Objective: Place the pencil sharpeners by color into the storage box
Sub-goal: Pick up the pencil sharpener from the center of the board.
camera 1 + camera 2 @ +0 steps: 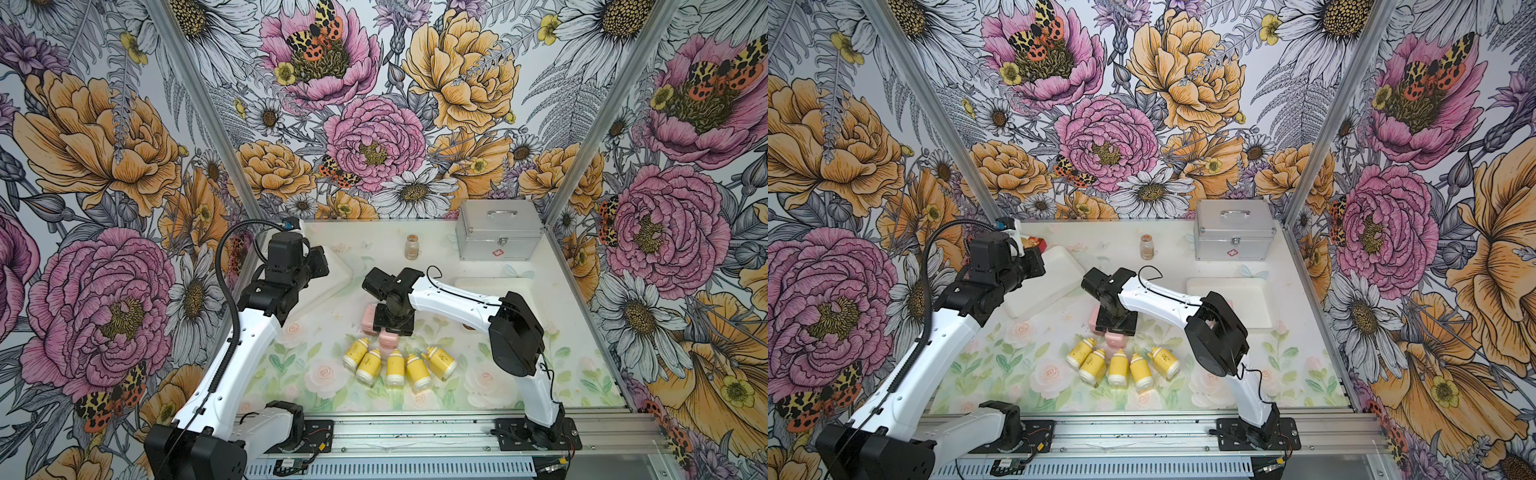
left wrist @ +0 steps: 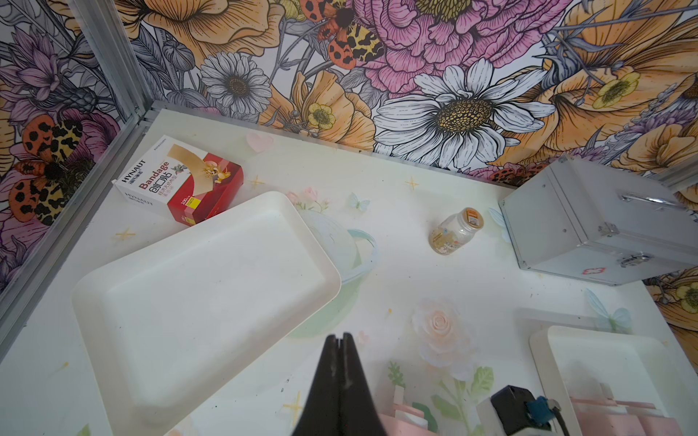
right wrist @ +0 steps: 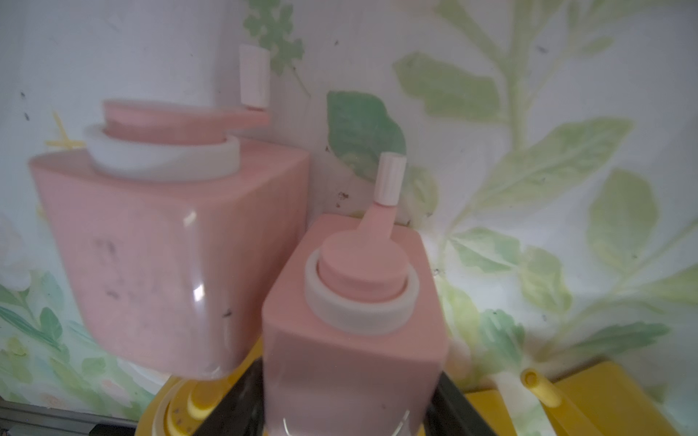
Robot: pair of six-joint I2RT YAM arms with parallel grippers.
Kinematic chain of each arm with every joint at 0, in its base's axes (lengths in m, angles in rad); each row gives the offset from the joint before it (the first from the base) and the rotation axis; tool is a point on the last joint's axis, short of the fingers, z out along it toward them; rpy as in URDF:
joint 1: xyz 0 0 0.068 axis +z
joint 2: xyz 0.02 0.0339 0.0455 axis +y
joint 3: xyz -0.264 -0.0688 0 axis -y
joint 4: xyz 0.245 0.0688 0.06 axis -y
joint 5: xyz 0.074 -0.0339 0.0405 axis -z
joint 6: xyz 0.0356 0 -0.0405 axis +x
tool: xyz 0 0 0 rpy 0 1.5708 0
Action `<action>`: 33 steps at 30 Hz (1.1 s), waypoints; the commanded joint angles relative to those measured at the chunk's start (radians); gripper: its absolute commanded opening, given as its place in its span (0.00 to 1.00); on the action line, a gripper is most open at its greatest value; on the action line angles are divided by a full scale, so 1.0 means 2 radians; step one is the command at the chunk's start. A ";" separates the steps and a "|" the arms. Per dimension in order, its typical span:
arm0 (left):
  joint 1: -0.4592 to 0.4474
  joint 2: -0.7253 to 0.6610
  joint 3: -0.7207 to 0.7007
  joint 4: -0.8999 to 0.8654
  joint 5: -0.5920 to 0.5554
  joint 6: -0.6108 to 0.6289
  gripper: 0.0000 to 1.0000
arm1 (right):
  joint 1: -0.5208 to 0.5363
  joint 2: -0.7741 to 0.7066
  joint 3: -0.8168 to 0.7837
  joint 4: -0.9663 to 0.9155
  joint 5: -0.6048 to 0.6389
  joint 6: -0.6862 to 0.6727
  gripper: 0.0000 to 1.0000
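In both top views I count five yellow sharpeners (image 1: 395, 366) unsorted on the table (image 1: 498, 386), the right gripper (image 1: 392, 330) down over two pink sharpeners (image 1: 389, 341). Left wrist: left gripper (image 2: 342, 341) pressed together, empty, beside the bare left tray (image 2: 87, 298); some pink already sits in the right tray (image 2: 540, 339). Right wrist: fingers (image 3: 241, 400) flank one pink sharpener; pinching or not, I cannot tell.

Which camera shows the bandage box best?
The left wrist view: the bandage box lies in full sight, label readable, beside the white tray. In a top view only a corner peeks out behind the left arm; the right wrist view misses it.
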 commanded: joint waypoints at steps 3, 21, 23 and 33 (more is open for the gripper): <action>0.004 -0.012 0.006 0.001 0.001 0.008 0.00 | 0.002 0.009 -0.011 0.003 0.014 -0.015 0.59; 0.003 -0.016 0.005 0.001 0.001 0.007 0.00 | -0.002 0.033 -0.016 0.002 0.019 -0.039 0.60; 0.003 -0.014 0.006 0.001 0.001 0.007 0.00 | -0.002 0.033 -0.016 0.002 0.020 -0.042 0.61; 0.003 -0.014 0.005 0.001 0.002 0.007 0.00 | -0.006 0.018 -0.024 0.001 0.027 -0.057 0.46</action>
